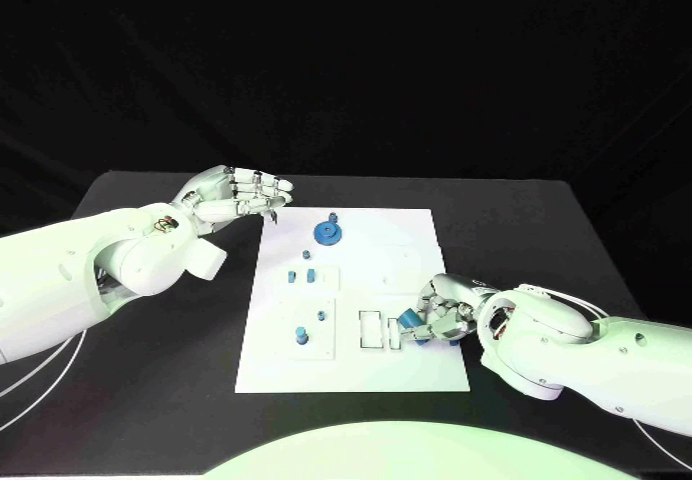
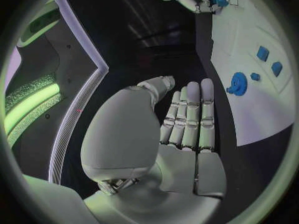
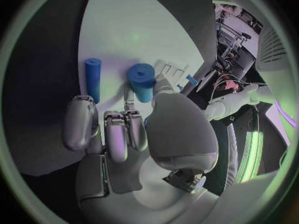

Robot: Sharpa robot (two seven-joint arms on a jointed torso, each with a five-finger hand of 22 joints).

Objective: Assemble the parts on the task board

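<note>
Blue cylinder [image 3: 142, 80] pinched at fingertips of right hand [image 1: 440, 312], above white board [image 1: 378, 375] near its right edge. Second blue rod [image 3: 92, 78] lying just beside that hand. Blue gear [image 1: 329, 233] farther off, nearer left hand [image 1: 235, 196], hovering off board's far-left corner, fingers together, holding nothing.

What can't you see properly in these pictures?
- Head view: whether the right hand grips the blue part; its fingers cover it.
- Right wrist view: the blue cylinder's lower end, behind a finger.
- Head view: small parts on the task board too tiny for shapes.
</note>
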